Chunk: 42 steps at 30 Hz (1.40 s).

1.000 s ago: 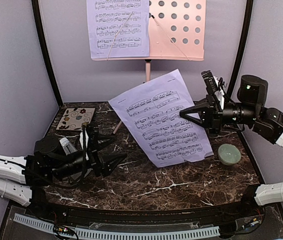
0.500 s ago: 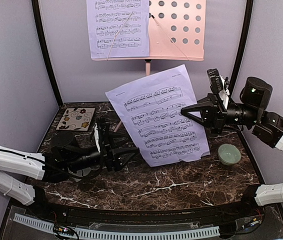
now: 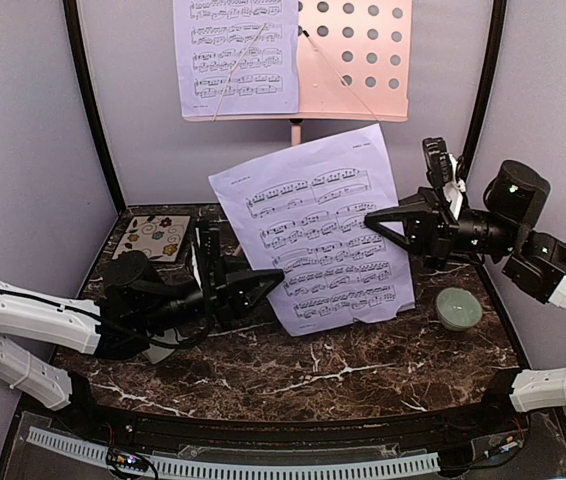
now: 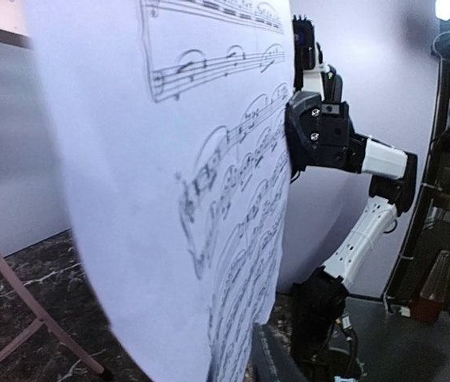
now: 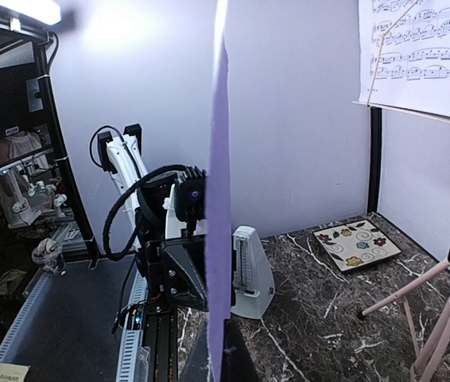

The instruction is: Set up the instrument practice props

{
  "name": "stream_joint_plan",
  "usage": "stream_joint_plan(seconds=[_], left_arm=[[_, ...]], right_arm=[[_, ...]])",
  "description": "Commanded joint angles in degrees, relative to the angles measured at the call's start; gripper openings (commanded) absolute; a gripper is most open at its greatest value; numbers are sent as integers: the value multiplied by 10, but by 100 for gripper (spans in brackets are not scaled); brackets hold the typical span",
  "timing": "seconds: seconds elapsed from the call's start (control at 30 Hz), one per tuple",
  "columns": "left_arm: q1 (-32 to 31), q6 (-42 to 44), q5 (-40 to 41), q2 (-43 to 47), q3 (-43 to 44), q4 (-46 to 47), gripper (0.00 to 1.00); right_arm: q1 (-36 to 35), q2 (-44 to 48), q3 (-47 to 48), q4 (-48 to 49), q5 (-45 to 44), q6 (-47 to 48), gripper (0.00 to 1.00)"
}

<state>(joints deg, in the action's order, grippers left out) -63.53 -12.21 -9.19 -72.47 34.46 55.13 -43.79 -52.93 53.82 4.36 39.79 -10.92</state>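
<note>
**Second page in mid-air, handover zone below the stand**

- Loose sheet-music page (image 3: 313,240): off the table, nearly upright, print facing the near edge, below and in front of the music stand (image 3: 363,60). The stand's right half is bare. Its left half already carries the mounted page (image 3: 235,55).
- Right gripper (image 3: 371,222): clenched on the loose page's right edge. The right wrist view shows the paper edge-on, running straight down between its fingers.
- Left gripper (image 3: 268,283): at the page's lower left edge. Its wrist view is filled by paper, and the fingers have not yet closed on it.
- Metronome (image 5: 250,274): stands on the table (image 3: 293,370) just beside the left arm.
- Green bowl (image 3: 458,307) and floral tile (image 3: 151,237): both clear of the action.

Risks, as I judge them:
- The page hangs from one firm pinch, so it could sag, fold or slide out.
- If both arms grip and drift apart, it may crease or tear.
- Lifting it past the stand's ledge could knock the mounted page loose.
- A swing of the left arm could topple the metronome.

Since a second ago:
- The page has risen and stands more upright.
- The left arm has reached forward from the table's left side to the page.
- Its jaws look narrower.
</note>
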Motion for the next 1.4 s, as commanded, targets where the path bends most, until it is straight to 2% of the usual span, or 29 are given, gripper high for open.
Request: stream_joint_plan(seconds=[0.0, 0.1, 0.13, 0.27, 0.3, 0.37, 0.43, 0.5, 0.57, 0.87, 1.07, 1.23, 1.37], left_arm=[[1, -2, -10, 7, 24, 43, 16], [1, -10, -3, 15, 28, 42, 1], [1, -13, 5, 19, 29, 38, 0], [1, -14, 44, 43, 49, -20, 0], [1, -11, 54, 49, 58, -45, 0], [1, -9, 76, 60, 72, -94, 0], [1, -9, 101, 72, 88, -148, 0], [1, -3, 127, 83, 105, -221, 0], [1, -5, 149, 95, 118, -265, 0], [1, 28, 192, 106, 247, -442, 0], [1, 34, 246, 76, 367, -547, 0], [1, 45, 271, 66, 440, -581, 0], [2, 70, 305, 62, 481, -590, 0]], right_arm=[[5, 8, -16, 67, -13, -29, 0], [7, 13, -27, 88, -44, -46, 0], [8, 16, -30, 89, -59, -49, 1], [10, 19, -32, 84, -128, -56, 26], [11, 18, -30, 78, -139, -55, 34], [12, 16, -29, 68, -155, -51, 42], [14, 15, -24, 48, -187, -48, 57], [17, 17, -18, 26, -224, -39, 67], [20, 20, -15, 14, -262, -36, 73], [29, -25, 72, -45, -400, -9, 75], [30, -83, 178, -60, -459, 34, 74], [30, -149, 281, -63, -495, 63, 68], [30, -214, 367, -83, -513, 94, 67]])
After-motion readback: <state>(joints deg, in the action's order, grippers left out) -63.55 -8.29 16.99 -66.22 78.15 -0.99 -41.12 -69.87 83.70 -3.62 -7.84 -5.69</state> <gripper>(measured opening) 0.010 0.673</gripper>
